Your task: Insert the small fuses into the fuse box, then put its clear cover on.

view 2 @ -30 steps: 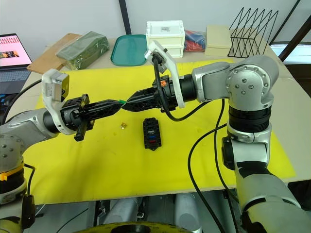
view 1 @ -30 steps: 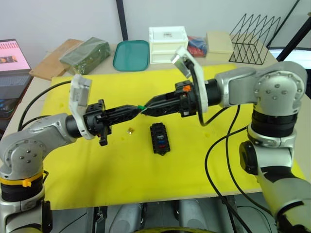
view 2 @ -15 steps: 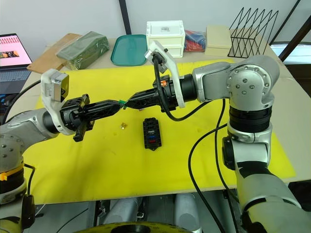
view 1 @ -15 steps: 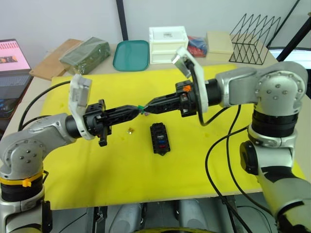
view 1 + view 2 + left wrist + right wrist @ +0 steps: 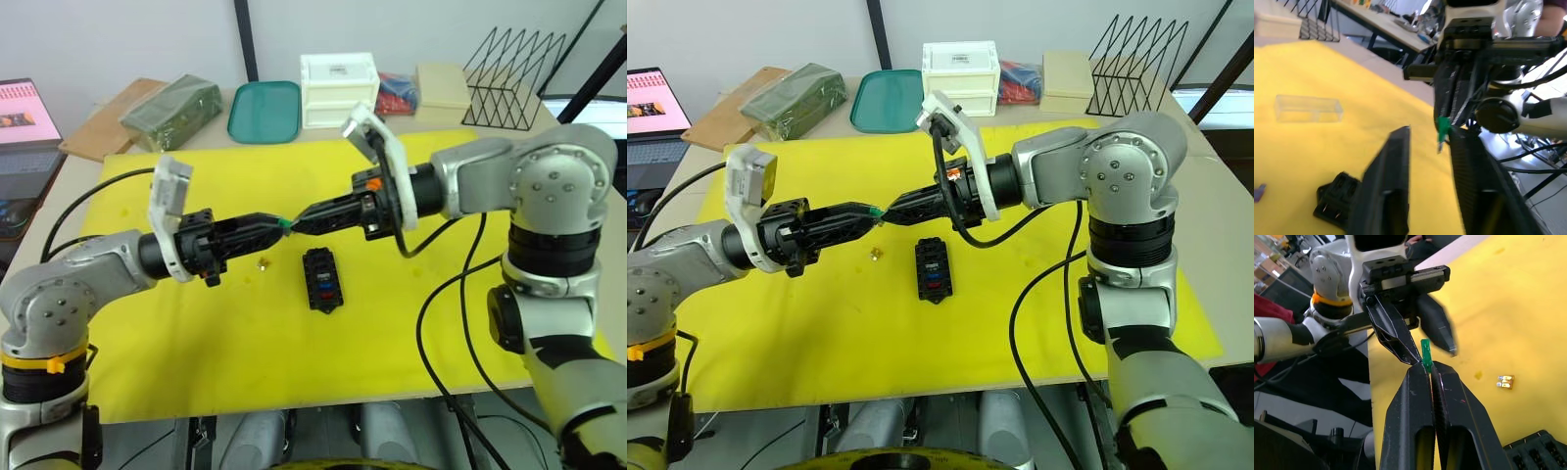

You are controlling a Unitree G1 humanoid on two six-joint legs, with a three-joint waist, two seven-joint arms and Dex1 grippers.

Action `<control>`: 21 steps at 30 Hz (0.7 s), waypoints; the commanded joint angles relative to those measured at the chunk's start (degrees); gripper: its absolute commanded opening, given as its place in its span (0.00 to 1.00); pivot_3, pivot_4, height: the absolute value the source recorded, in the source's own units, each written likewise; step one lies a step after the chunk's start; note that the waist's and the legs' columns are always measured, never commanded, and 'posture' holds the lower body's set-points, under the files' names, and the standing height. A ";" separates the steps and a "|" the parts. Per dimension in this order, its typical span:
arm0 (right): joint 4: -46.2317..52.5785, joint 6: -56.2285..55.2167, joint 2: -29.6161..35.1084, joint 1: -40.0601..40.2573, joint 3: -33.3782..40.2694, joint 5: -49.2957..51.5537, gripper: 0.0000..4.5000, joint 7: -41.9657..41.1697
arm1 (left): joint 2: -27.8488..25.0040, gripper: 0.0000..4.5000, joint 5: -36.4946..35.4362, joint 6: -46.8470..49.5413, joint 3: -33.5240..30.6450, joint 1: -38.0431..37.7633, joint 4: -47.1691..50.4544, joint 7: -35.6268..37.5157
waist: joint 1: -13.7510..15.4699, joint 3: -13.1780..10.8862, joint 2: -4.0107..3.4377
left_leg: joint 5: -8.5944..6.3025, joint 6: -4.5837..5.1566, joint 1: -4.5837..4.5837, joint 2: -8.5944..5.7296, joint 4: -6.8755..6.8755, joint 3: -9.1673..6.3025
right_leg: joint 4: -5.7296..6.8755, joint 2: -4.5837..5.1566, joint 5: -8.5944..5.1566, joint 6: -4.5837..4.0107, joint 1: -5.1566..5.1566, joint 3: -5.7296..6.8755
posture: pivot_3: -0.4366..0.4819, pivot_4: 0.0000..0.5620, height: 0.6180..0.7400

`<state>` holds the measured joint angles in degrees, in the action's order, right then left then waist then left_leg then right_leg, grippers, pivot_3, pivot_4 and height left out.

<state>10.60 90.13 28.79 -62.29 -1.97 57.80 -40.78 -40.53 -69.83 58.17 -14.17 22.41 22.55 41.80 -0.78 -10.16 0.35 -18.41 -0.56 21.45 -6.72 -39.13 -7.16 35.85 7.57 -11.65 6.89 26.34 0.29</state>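
Handover underway: your right gripper (image 5: 1426, 366) pinches the green fuse (image 5: 1425, 352) in mid-air above the fuse box (image 5: 322, 279); the spread left gripper (image 5: 1437, 142) flanks it. Next, lower it into a slot.

We see the fuse box (image 5: 322, 278) lying on the mat (image 5: 294, 362) on the surface, with a loose fuse (image 5: 263, 262) just to its left. Above them the left hand (image 5: 279, 225) and right hand (image 5: 297, 223) meet tip to tip. Behind the mat stand the tray (image 5: 265, 111), drawer unit (image 5: 339, 88) and wire rack (image 5: 512, 64).
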 commanded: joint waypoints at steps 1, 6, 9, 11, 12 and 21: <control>2.58 -4.12 2.95 -1.27 -3.24 -2.08 0.00 -2.92 | -2.20 0.60 0.73 -0.53 -0.27 0.47 0.23 2.10 | 0.00 0.00 0.00 | 0.00 0.00 0.00 0.00 0.00 0.00 | -0.01 0.00 0.00 0.00 0.00 0.00 | 0.48 0.27 1.00; 7.64 -22.47 13.35 1.66 -21.64 -18.12 0.00 -11.47 | -13.29 0.98 24.79 -16.21 14.76 -6.11 1.66 17.24 | -0.12 -0.01 -0.04 | -0.01 0.01 -0.06 0.00 0.16 0.19 | -0.10 -0.02 -0.01 0.01 0.00 -0.03 | 0.48 0.27 1.00; 7.63 -31.26 15.93 2.40 -27.89 -25.97 0.00 -15.63 | -12.47 1.00 32.27 -24.25 19.67 -6.30 -1.14 21.12 | -0.02 -0.03 -0.01 | -0.01 0.02 -0.03 0.04 0.14 0.30 | -0.10 -0.01 0.00 0.01 0.05 -0.08 | 0.48 0.27 1.00; 6.76 -34.22 16.21 2.69 -29.76 -29.08 0.00 -17.40 | -10.95 1.00 36.53 -28.54 22.34 -5.00 -3.70 22.61 | 0.05 -0.04 0.00 | -0.02 0.03 -0.01 0.06 0.13 0.28 | -0.13 -0.02 0.00 0.01 0.06 -0.08 | 0.48 0.27 1.00; 6.34 -35.07 16.11 2.68 -30.28 -30.18 0.00 -18.26 | -9.93 1.00 38.66 -30.55 23.66 -3.98 -5.15 23.15 | 0.11 -0.04 0.00 | -0.02 0.04 0.01 0.06 0.13 0.28 | -0.15 -0.02 0.00 0.01 0.06 -0.08 | 0.48 0.27 1.00; 5.70 -37.87 15.50 3.59 -32.12 -36.81 0.00 -23.03 | -2.16 1.00 44.77 -36.20 26.60 1.41 -10.73 24.77 | 0.06 -0.04 0.01 | -0.04 0.08 0.06 0.06 0.11 0.23 | -0.38 -0.05 0.10 0.08 0.02 -0.05 | 0.48 0.27 1.00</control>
<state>15.41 53.24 44.11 -58.47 -34.72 22.16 -63.01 -42.98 -25.49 23.06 12.56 23.04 11.56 66.26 -0.72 -10.20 0.36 -18.45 -0.48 21.51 -6.65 -39.03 -6.93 35.47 7.51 -11.56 6.97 26.35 0.23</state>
